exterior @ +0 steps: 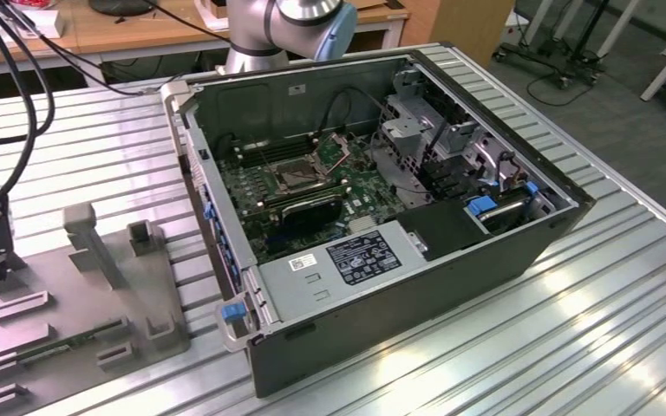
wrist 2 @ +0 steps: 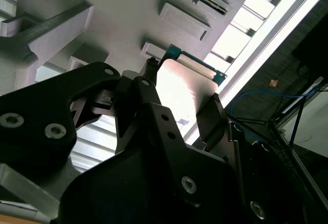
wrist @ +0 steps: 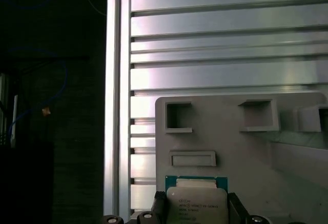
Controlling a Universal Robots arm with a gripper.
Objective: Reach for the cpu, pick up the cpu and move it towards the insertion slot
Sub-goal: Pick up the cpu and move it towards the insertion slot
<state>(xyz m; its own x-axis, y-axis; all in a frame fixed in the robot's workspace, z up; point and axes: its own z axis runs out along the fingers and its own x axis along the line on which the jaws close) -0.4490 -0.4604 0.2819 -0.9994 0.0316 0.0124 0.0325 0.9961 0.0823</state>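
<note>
Your gripper (wrist: 197,211) pinches the cpu (wrist: 197,196) by opposite edges, apparently just above the grey fixture plate (wrist: 256,157); so thin a hold could let it tilt or slip.

Surface (exterior: 610,329): ribbed aluminium slats running side to side, bright glare on the near strips.

On it, middle: open dark computer case (exterior: 426,286), lying on its side, open face up.

On it, toward the exterior view's left: flat grey fixture plate (exterior: 67,347) with raised blocks and shallow rectangular recesses, just beside the case. In the first wrist view the plate's corner stops short of the surface's edge rail.
</note>
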